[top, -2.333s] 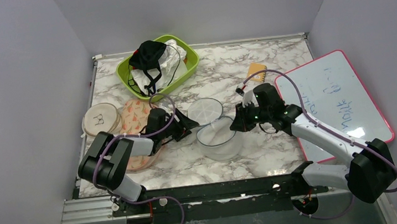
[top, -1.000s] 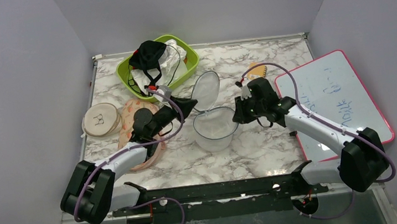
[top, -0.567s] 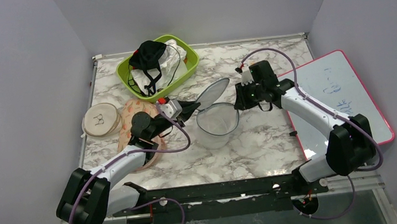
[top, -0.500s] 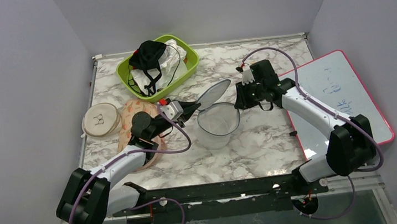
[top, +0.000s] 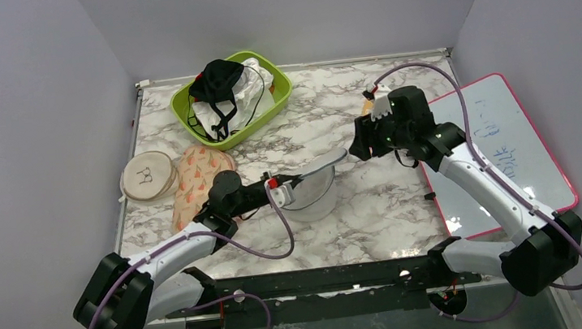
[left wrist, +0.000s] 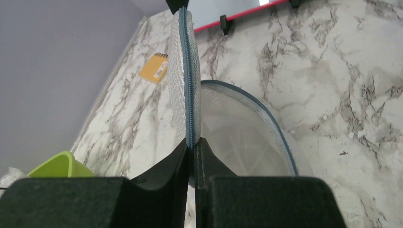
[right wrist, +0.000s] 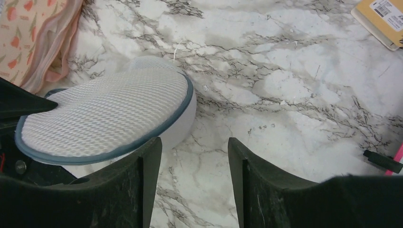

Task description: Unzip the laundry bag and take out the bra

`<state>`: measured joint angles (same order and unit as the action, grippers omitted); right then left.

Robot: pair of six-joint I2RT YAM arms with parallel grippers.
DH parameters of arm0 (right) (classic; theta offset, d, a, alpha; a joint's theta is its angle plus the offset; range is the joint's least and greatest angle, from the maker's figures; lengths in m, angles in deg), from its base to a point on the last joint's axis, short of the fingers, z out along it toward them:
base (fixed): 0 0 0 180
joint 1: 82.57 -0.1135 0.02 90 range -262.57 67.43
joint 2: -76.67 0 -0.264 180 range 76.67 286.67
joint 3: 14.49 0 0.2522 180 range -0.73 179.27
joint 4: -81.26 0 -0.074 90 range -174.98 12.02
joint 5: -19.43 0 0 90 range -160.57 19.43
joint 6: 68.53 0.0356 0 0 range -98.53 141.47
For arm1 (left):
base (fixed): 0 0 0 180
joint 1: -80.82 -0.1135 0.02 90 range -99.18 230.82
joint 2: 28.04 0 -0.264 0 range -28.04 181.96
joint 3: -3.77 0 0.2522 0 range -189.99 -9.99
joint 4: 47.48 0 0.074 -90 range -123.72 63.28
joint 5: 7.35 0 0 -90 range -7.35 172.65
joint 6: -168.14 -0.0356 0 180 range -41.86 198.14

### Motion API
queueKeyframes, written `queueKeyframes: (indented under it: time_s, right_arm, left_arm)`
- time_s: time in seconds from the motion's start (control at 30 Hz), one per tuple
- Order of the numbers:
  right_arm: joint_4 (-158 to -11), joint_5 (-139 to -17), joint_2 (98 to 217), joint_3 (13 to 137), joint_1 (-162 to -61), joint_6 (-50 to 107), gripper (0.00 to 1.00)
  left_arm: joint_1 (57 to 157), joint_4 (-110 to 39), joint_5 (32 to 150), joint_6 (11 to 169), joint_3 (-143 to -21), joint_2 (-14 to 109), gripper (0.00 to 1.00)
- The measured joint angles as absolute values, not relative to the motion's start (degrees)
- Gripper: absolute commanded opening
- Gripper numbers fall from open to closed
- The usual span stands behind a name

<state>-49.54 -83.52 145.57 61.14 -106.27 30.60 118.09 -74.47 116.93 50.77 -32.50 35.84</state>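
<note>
The laundry bag [top: 314,186] stands unzipped on the marble table, its white mesh lid [top: 322,164] tipped over the bowl-shaped lower half. My left gripper [top: 286,183] is shut on the lid's grey-blue zip rim [left wrist: 190,71]; in the left wrist view the fingers [left wrist: 194,145] pinch that rim, and the mesh bowl [left wrist: 247,128] behind looks empty. My right gripper [top: 358,148] hangs open to the right of the bag, touching nothing; its wrist view shows the lid [right wrist: 104,114] beyond the left finger [right wrist: 142,185]. A peach flower-printed bra [top: 195,179] lies on the table left of the bag.
A green basket [top: 283,83] at the back holds black and white garments. A beige round disc [top: 148,175] lies at the left edge. A pink-framed whiteboard [top: 506,142] leans at the right, with a yellow notepad [right wrist: 382,19] near it.
My right gripper has opened, let go of the bag's rim and drawn back to the right. My left gripper has lifted the lid, so it now lies tipped over the bowl.
</note>
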Motion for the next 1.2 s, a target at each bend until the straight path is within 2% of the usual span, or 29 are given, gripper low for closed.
queueKeyframes:
  time_s: [0.3, 0.53, 0.63, 1.03, 1.1, 1.2]
  right_arm:
    - [-48.6, -86.1, 142.9, 61.1, -106.2, 30.7, 0.6]
    - [-52.5, -98.3, 142.8, 59.5, -106.2, 35.1, 0.83]
    - [-54.8, -100.5, 143.1, 58.0, -106.3, 41.2, 0.86]
    - [-63.9, -93.5, 141.3, 47.2, -106.1, 73.8, 0.77]
    - [-66.0, -92.9, 140.8, 45.3, -106.1, 77.7, 0.73]
    - [-70.4, -94.1, 141.2, 42.6, -106.1, 83.1, 0.62]
  left_arm:
    - [118.8, -61.0, 115.5, 41.3, -35.2, 35.5, 0.0]
    - [118.9, -55.5, 114.2, 37.3, -36.6, 31.9, 0.0]
    - [118.9, -55.0, 113.7, 36.8, -36.6, 30.4, 0.0]
    - [118.9, -54.6, 113.2, 36.0, -36.6, 29.9, 0.0]
    - [118.9, -54.6, 113.1, 35.9, -36.6, 30.0, 0.0]
    - [118.9, -54.6, 113.1, 35.8, -36.7, 30.3, 0.0]
